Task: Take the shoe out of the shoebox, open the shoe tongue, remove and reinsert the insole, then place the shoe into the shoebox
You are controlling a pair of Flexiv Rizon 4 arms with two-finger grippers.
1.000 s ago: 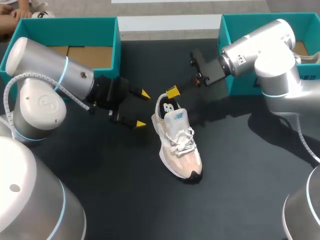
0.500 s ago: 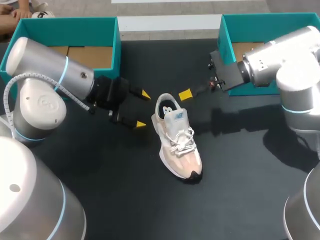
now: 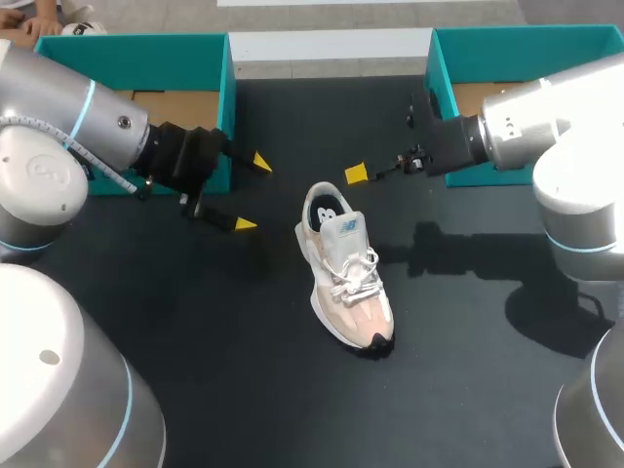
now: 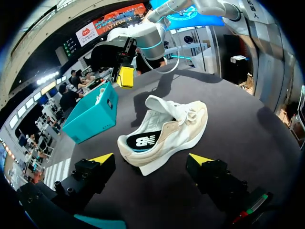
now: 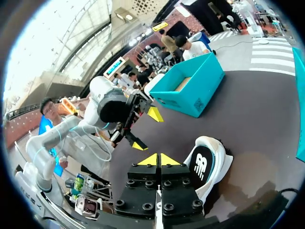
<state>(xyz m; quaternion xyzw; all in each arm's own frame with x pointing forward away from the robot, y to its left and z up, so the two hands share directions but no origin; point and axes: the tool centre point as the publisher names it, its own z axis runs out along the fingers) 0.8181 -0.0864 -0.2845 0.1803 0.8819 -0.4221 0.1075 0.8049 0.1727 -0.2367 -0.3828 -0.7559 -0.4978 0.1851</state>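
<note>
so, from the head view: one shoe (image 3: 346, 278) lies on the dark surface (image 3: 244, 370), out of both boxes. its long axis runs from the heel at the far end to the toe at the near end, slanting a little toward my right. the left pincer (image 3: 252, 193) hangs just off the heel on my left side, its fingers spread wide and holding nothing. the right pincer (image 3: 356, 174) sits beyond the heel, tips pressed together and empty; i judge it slightly the nearer of the two. there are two shoeboxes, the left shoebox (image 3: 127, 44) and the right shoebox (image 3: 526, 37), each at a far corner, well apart from the shoe.

next, the left wrist view: the shoe (image 4: 162, 131) lies straight ahead of the spread fingers, side-on, its collar mouth facing up. one dark insole (image 4: 143, 141) shows, seated inside. any coming grasp from this side likely turns on that side-on line.

finally, the right wrist view: the two yellow tips of the right pincer (image 5: 158, 160) meet with nothing between them. the shoe (image 5: 207, 167) sits just beside and ahead of them, heel opening turned up. the left pincer (image 5: 147, 130) stands opposite, agape.
</note>
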